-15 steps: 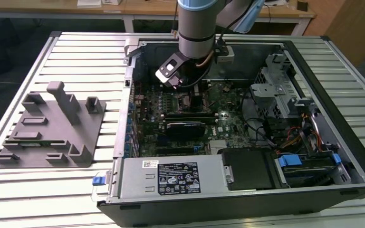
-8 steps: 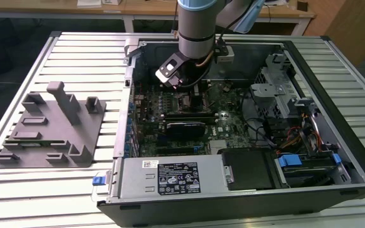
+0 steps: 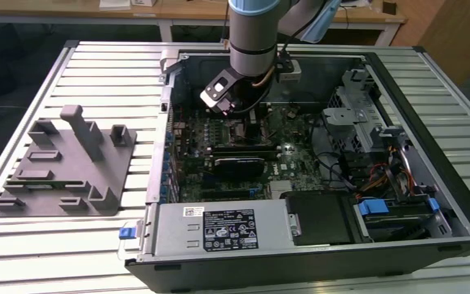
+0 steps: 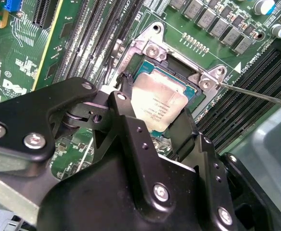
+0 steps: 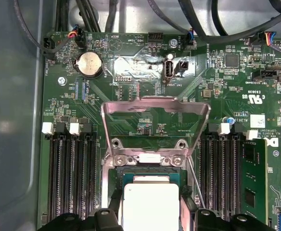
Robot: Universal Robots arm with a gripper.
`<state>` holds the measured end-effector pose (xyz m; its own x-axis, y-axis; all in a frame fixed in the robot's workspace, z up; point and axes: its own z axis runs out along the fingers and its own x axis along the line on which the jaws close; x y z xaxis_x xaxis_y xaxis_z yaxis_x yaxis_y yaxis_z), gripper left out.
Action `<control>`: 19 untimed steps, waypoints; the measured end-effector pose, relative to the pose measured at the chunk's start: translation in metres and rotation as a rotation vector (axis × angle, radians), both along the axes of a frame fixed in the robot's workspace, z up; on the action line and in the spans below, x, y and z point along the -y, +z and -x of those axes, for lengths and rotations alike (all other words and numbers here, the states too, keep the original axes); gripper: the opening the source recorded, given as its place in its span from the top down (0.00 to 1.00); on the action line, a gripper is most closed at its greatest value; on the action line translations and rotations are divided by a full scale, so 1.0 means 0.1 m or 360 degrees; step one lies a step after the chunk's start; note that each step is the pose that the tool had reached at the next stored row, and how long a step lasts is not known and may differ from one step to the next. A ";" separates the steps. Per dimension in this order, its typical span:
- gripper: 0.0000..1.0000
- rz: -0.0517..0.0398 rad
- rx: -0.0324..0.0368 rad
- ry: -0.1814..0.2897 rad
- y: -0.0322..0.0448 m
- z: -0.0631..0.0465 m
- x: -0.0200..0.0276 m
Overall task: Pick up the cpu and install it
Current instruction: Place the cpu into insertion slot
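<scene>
The cpu (image 4: 158,107), a small silvery square chip, sits between my gripper's (image 4: 155,111) two black fingers, which press on its opposite edges. It is level, right over the dark socket frame (image 4: 191,91) on the green motherboard; I cannot tell whether it rests in the socket or hovers just above. In the first wrist view the cpu (image 5: 150,206) sits below the raised metal load plate (image 5: 155,111), with my gripper (image 5: 151,214) shut around it. In the exterior view the arm's wrist (image 3: 233,92) reaches down into the open computer case (image 3: 431,153) and hides the chip.
Memory slots (image 5: 66,173) flank the socket on both sides. The thin socket lever (image 4: 256,95) sticks out beside it. A black block (image 3: 239,163) lies just in front of the socket. A grey fixture plate (image 3: 63,165) lies at the exterior view's left. Cables and a drive cage (image 3: 357,122) crowd the right.
</scene>
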<state>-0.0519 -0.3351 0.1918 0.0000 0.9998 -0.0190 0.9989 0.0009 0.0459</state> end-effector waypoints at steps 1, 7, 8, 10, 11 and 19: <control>0.45 0.0000 0.0000 0.0000 -0.001 0.00 -0.001; 0.45 0.0001 -0.0001 0.0000 -0.007 -0.01 -0.006; 0.45 0.0001 -0.0001 0.0000 -0.008 -0.01 -0.006; 0.45 0.0000 -0.0001 0.0000 -0.010 -0.01 -0.007; 0.45 0.0000 0.0000 0.0000 -0.011 -0.01 -0.008; 0.45 0.0000 0.0000 0.0004 -0.011 -0.01 -0.017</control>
<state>-0.0509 -0.3334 0.1906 -0.0024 0.9998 -0.0189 0.9990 0.0033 0.0457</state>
